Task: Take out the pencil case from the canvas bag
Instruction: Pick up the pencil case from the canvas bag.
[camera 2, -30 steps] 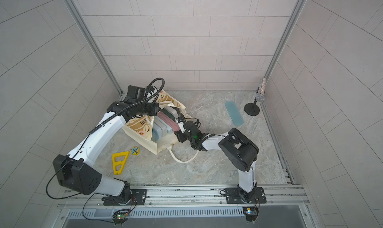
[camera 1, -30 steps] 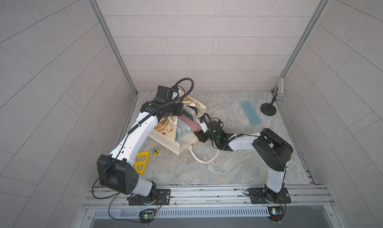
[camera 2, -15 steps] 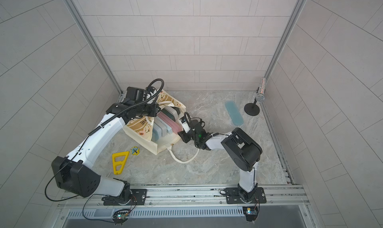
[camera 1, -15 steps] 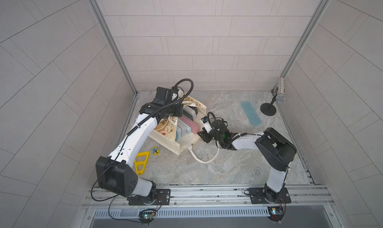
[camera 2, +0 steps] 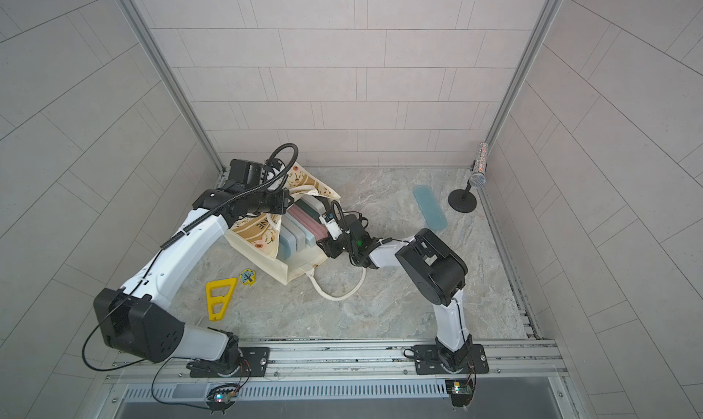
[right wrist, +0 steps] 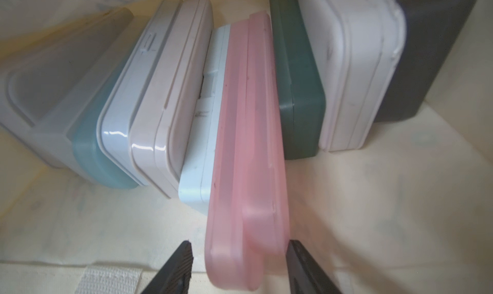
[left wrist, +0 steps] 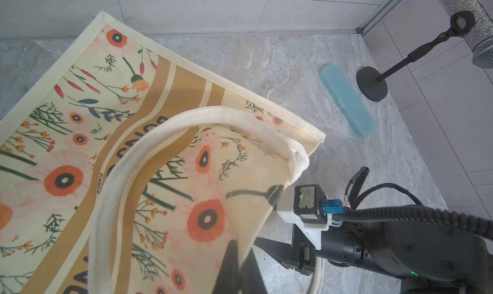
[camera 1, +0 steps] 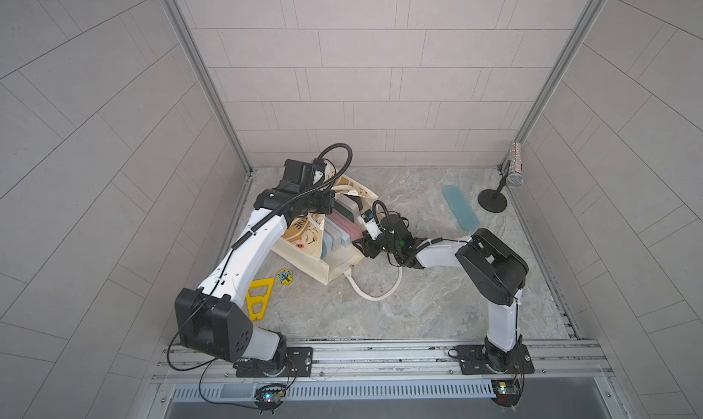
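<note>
Canvas bag (camera 1: 304,253) lies on its side on the marble surface (camera 1: 418,303), mouth toward the right arm. One white rope handle (camera 1: 374,289) loops out onto the surface. A row of hard cases stands on edge inside, packed side by side: grey, white, pale blue, pink, dark green, white, dark grey. The pink pencil case (right wrist: 248,145) sits mid-row and is inside the bag, its near end sticking out past its neighbours toward the mouth; it shows in both top views (camera 2: 306,223).

Left hand (left wrist: 240,255) is pinched closed on the bag's upper printed panel near its free corner, and that flap is lifted off the cases.

Right hand (right wrist: 239,243) is at the bag's mouth, partly open, its fingers straddling the near end of the pink pencil case. One finger (right wrist: 296,255) is right against the case's edge, possibly touching, hard to tell. The other finger (right wrist: 181,258) stands clear with a gap, so there is no grip on it.

Elsewhere on the surface: a blue case (camera 1: 459,207) near a microphone stand (camera 1: 492,202) at the far right, and a yellow triangle frame (camera 1: 260,297) and a small round sticker (camera 1: 284,277) beside the left arm.
</note>
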Robot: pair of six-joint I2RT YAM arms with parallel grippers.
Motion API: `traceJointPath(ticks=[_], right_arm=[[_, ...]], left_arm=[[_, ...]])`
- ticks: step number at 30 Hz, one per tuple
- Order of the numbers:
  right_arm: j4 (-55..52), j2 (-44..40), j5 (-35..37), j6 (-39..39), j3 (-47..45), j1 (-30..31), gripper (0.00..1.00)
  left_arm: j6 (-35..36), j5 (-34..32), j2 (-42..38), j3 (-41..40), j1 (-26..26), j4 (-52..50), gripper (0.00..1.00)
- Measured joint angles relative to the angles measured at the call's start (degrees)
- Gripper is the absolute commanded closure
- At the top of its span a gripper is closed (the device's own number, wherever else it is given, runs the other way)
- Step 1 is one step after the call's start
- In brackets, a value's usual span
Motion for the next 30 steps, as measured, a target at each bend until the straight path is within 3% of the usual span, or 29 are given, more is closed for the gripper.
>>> traceJointPath(ticks=[5, 13, 24, 30], right_arm=[[0.2, 0.3, -0.3, 0.2, 0.3, 0.1, 0.36], [-2.3, -0.3, 3.6, -0.4, -3.0, 1.7, 0.53], [-4.3, -0.3, 9.9, -0.5, 2.2, 2.2, 0.52], [-4.5, 1.6, 10.6, -0.1, 4.5, 2.2, 0.69]], left_arm=[[0.0, 0.1, 0.0, -0.1, 0.0, 0.0, 1.00], [-0.1, 0.6, -0.1, -0.2, 0.5, 0.2, 1.00], [-0.2, 1.2, -0.2, -0.3, 0.7, 0.4, 1.00], [-0.5, 1.7, -0.2, -0.5, 0.9, 0.4, 1.00]])
